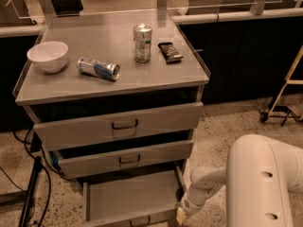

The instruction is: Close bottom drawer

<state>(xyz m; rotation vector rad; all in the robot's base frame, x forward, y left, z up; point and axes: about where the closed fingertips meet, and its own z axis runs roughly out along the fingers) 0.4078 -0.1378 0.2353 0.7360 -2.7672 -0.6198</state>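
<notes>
Through the camera view I look down on a grey metal cabinet (156,82) with three drawers, standing on a speckled floor (227,122).

The bottom drawer (132,195) is pulled well out toward me. Its bare inner floor is in plain sight, and its slim front panel lies at the lower edge of the view with a small dark handle (140,220) at its middle. Above it, the middle drawer (125,159) and the top drawer (120,124) each stand out a little, with a dark gap over each.

My gripper (181,215) is low down at the front right corner of the bottom drawer, right against its side wall. I cannot tell whether it touches, and I cannot tell whether the tool is spread or closed. The white arm (265,183) fills the lower right corner of the view.

On the cabinet top, a white bowl (47,56) sits at the left, and a can lying on its side (98,68) is just to the right of it. An upright can (142,42) stands farther back near the middle, with a dark packet (170,52) just beside it on the right.

Dark cables (33,188) trail over the floor to the left of the cabinet.
</notes>
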